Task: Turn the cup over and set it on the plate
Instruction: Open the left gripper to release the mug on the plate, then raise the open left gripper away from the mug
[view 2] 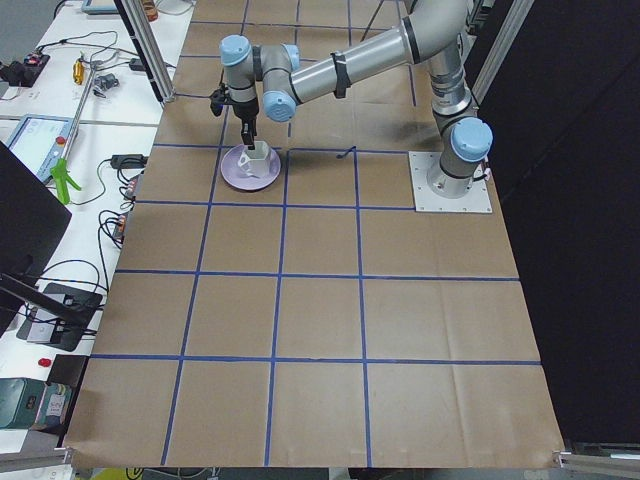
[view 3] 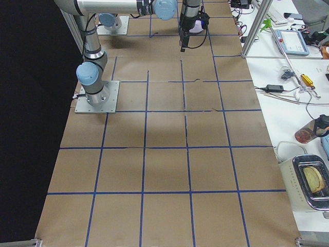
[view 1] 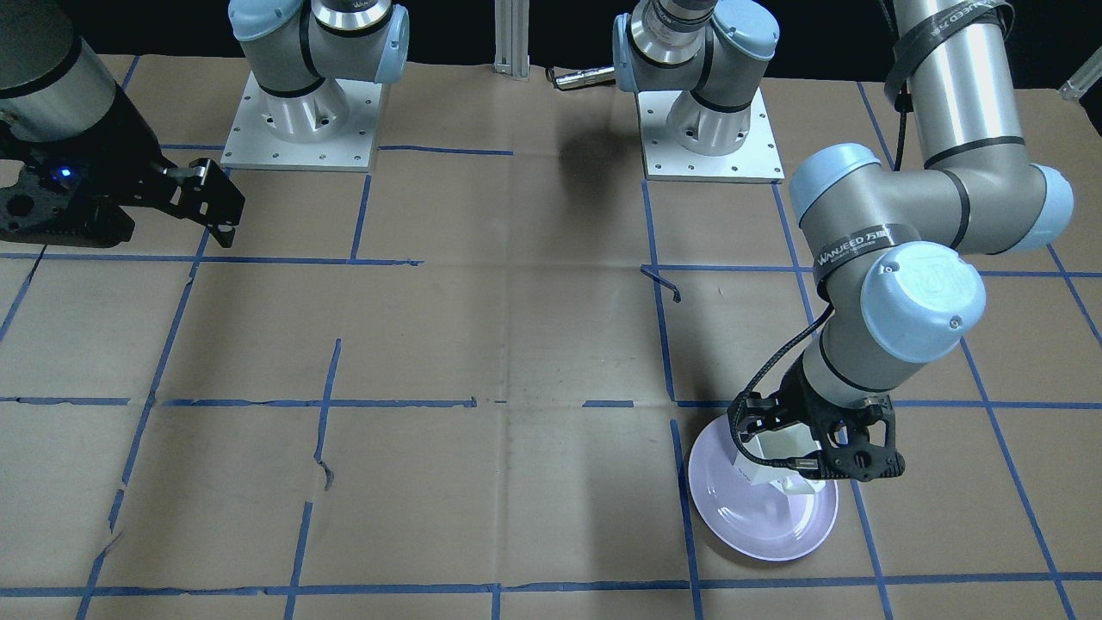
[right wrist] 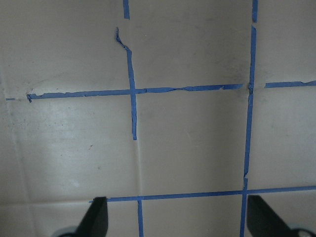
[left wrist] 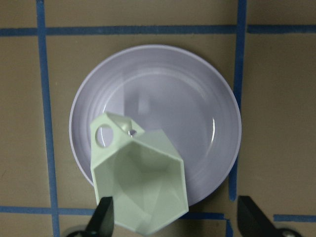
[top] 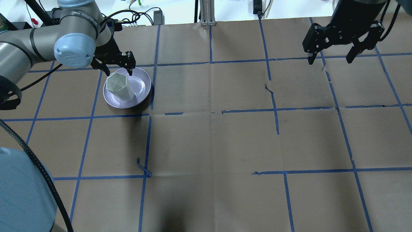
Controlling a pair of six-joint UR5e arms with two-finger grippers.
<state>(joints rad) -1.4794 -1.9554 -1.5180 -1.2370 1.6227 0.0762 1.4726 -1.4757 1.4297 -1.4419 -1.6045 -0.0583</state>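
Note:
The white faceted cup stands on the lavender plate with its hexagonal mouth facing up. In the left wrist view the cup shows its hollow inside, with the handle at the upper left, on the near-left part of the plate. My left gripper hangs just above the cup, open, with its fingers wide apart and not clamping it. From the front, the cup shows between the left gripper's fingers. My right gripper is open and empty, far off at the table's other side.
Brown paper with a blue tape grid covers the table. The arm bases stand at the robot's edge. A torn curl of tape lies near the front left. The right wrist view shows only bare paper and tape.

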